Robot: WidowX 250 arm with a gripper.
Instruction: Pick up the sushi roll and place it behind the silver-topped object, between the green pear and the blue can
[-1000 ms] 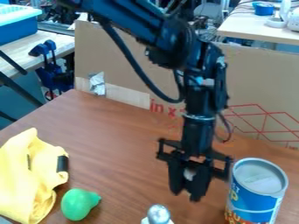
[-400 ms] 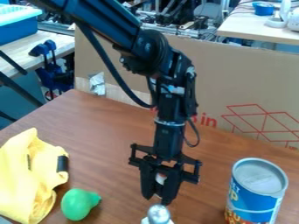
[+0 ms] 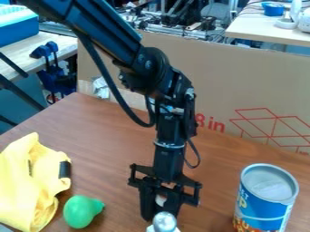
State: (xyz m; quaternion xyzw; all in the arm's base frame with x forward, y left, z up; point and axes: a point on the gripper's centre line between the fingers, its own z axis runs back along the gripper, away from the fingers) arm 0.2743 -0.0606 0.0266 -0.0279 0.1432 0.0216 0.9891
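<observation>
brown wood-grain tabletop (image 3: 115, 131), rounded silvery top (image 3: 164, 221) beside the black hand (image 3: 158, 216)

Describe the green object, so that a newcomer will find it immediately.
Start from the brown table, at its left side, where the crumpled yellow cloth lies. The green object sits just right of the cloth's lower part. It is smooth and pear-shaped, the only green thing on the table.

Cutting off the can (image 3: 266, 195) and silver-topped thing (image 3: 164, 222) at the bottom edge, the yellow cloth (image 3: 27, 179) at the left, the arm (image 3: 148, 65) at the top. Hiding part of the gripper (image 3: 158, 216) behind the silver top.
</observation>
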